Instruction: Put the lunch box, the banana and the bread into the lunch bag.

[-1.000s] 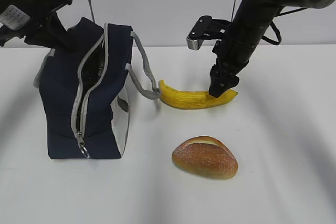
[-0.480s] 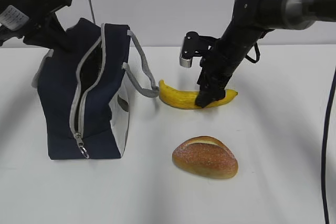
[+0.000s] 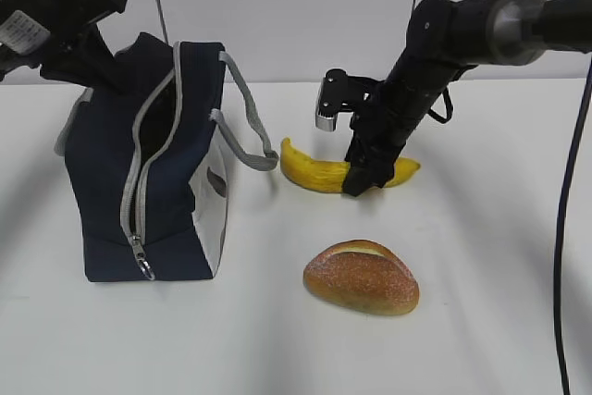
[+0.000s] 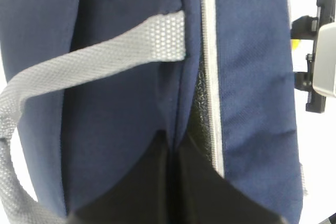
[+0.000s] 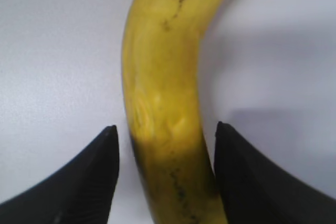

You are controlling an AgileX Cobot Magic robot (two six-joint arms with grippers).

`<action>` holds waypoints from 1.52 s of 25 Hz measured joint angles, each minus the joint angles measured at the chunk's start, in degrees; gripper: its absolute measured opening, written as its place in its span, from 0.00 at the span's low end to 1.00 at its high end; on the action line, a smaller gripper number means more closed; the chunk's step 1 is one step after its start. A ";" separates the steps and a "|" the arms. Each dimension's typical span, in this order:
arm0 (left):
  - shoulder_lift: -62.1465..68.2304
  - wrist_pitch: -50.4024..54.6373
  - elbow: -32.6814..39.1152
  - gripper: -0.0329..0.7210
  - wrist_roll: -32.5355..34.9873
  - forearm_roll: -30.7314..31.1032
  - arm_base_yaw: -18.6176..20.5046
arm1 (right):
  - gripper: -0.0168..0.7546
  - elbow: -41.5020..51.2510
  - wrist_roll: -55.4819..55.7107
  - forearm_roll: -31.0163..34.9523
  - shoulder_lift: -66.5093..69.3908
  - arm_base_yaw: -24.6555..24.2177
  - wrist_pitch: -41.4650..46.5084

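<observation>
Your right gripper (image 5: 165, 174) is down over the banana (image 3: 344, 173), its jaws standing apart with the fruit between them. The right pad looks to be touching the peel; a gap shows on the left, so nothing is gripped yet. Close evenly and gently: the skin is smooth and curved, so a squeeze off centre may roll it out. You sit toward the banana's right half, so expect the long free end to sag when you lift; raise it slowly.

The banana lies on the table (image 3: 499, 302) just right of the bag (image 3: 102, 191), and the bread (image 3: 362, 277) sits nearer the camera, apart from both. No lunch box is in sight.

Your left gripper (image 3: 55, 20) is pinched shut at the bag's top rear edge, apparently holding it. The zip (image 3: 139, 187) gapes open, so keep the mouth wide for the drop.
</observation>
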 joint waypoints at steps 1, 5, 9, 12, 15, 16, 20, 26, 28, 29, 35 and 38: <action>0.00 0.00 0.00 0.04 0.00 0.00 0.00 | 0.56 0.00 0.00 0.00 0.13 0.00 0.00; 0.00 0.00 0.00 0.04 0.00 0.00 0.00 | 0.45 0.00 0.00 0.00 0.37 0.00 0.00; 0.00 0.00 0.00 0.04 0.01 0.00 0.00 | 0.42 -0.12 0.00 0.00 0.37 0.00 0.26; 0.00 0.00 0.00 0.04 0.06 0.00 0.00 | 0.42 -1.35 1.13 -1.45 0.37 0.00 2.12; 0.00 0.00 0.00 0.04 0.06 0.00 0.00 | 0.42 -2.84 4.40 -3.57 -0.85 0.00 3.82; 0.00 0.00 0.00 0.04 0.06 0.00 0.00 | 0.42 -3.23 5.35 -4.29 -1.59 0.00 4.32; 0.00 0.00 0.00 0.04 0.06 0.00 0.00 | 0.42 -3.61 9.82 -7.48 -5.05 0.00 7.89; 0.00 0.00 0.00 0.04 0.06 -2.07 0.00 | 0.42 -3.61 19.38 -9.59 -13.13 0.00 11.07; 0.00 -0.02 0.00 0.04 0.06 -3.43 0.00 | 0.42 -3.61 23.79 -9.05 -17.01 0.00 12.00; 0.00 -0.07 0.00 0.04 0.06 -4.02 0.00 | 0.42 -3.61 25.39 -7.90 -18.95 0.00 12.54; 0.04 -0.26 0.00 0.04 0.06 -6.50 0.00 | 0.42 -3.74 32.85 7.52 -26.32 0.00 16.94; 0.04 -0.26 0.00 0.04 0.06 -6.89 0.00 | 0.42 -3.74 33.87 16.79 -26.77 0.11 17.79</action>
